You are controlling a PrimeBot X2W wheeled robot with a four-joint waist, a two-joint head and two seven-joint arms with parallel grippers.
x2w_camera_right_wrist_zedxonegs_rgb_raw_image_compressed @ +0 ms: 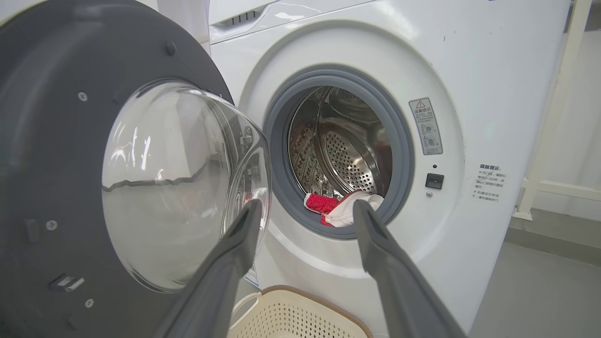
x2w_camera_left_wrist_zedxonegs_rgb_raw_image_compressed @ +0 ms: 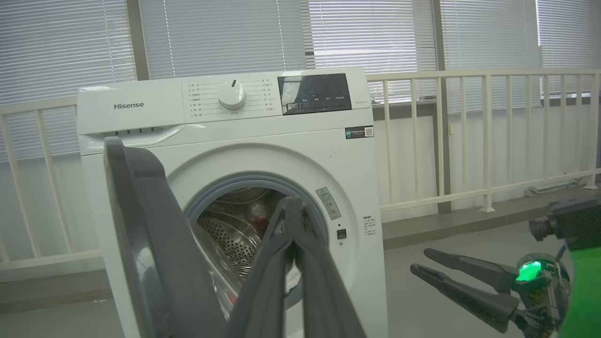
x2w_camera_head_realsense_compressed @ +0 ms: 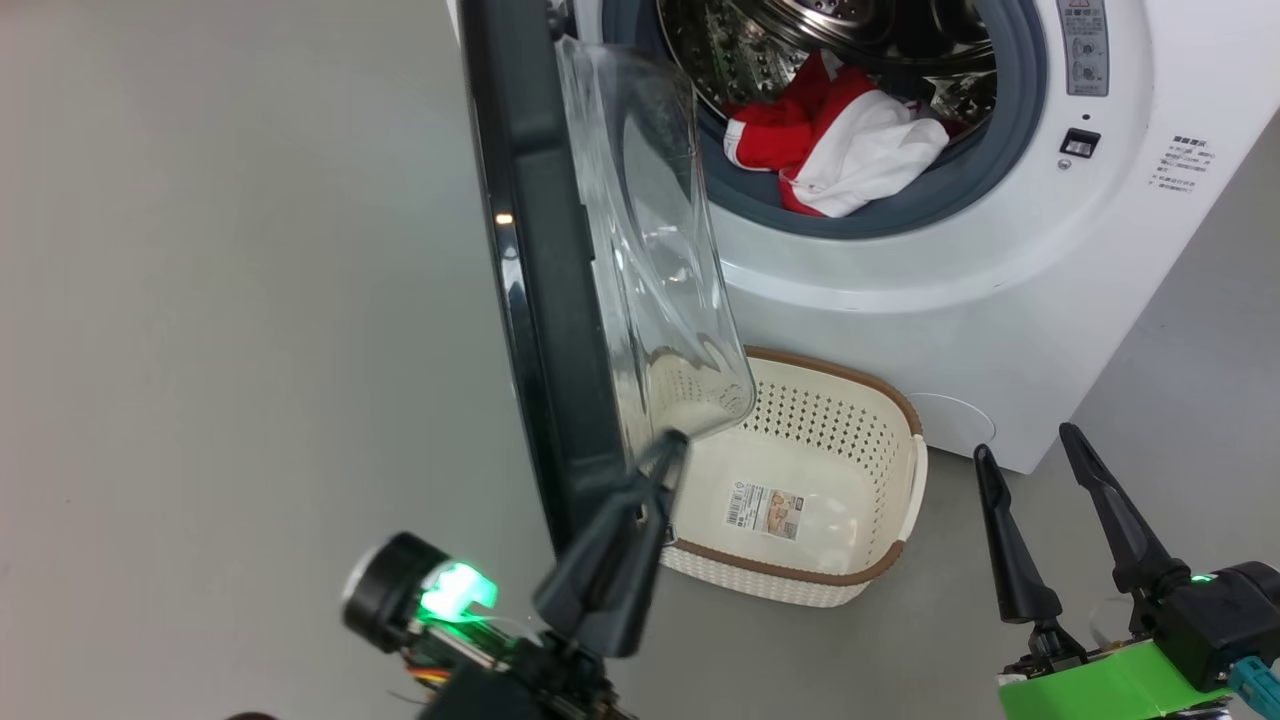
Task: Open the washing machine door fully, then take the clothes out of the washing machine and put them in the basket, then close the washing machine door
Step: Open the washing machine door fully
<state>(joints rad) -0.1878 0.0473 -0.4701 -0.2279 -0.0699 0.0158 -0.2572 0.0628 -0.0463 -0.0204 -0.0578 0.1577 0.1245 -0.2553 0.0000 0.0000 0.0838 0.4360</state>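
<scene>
The washing machine (x2w_camera_head_realsense_compressed: 1000,300) (x2w_camera_left_wrist_zedxonegs_rgb_raw_image_compressed: 263,136) (x2w_camera_right_wrist_zedxonegs_rgb_raw_image_compressed: 469,70) stands with its door (x2w_camera_head_realsense_compressed: 530,300) (x2w_camera_left_wrist_zedxonegs_rgb_raw_image_compressed: 141,225) (x2w_camera_right_wrist_zedxonegs_rgb_raw_image_compressed: 47,141) swung out, edge-on in the head view, the glass bowl (x2w_camera_head_realsense_compressed: 650,250) facing the drum. Red and white clothes (x2w_camera_head_realsense_compressed: 850,130) (x2w_camera_right_wrist_zedxonegs_rgb_raw_image_compressed: 342,209) lie at the drum's mouth, over the grey seal. The basket (x2w_camera_head_realsense_compressed: 880,395) (x2w_camera_right_wrist_zedxonegs_rgb_raw_image_compressed: 291,314) sits on the floor below the opening, partly behind the door. My left gripper (x2w_camera_head_realsense_compressed: 668,445) (x2w_camera_left_wrist_zedxonegs_rgb_raw_image_compressed: 293,202) is shut on nothing, its tips just inside the door's lower edge under the bowl. My right gripper (x2w_camera_head_realsense_compressed: 1030,445) (x2w_camera_right_wrist_zedxonegs_rgb_raw_image_compressed: 305,206) (x2w_camera_left_wrist_zedxonegs_rgb_raw_image_compressed: 419,261) is open, right of the basket.
Grey floor (x2w_camera_head_realsense_compressed: 250,350) spreads to the left of the door and around the basket. A white railing (x2w_camera_left_wrist_zedxonegs_rgb_raw_image_compressed: 469,141) and window blinds run behind the machine. The machine's right side leaves a strip of floor near my right arm.
</scene>
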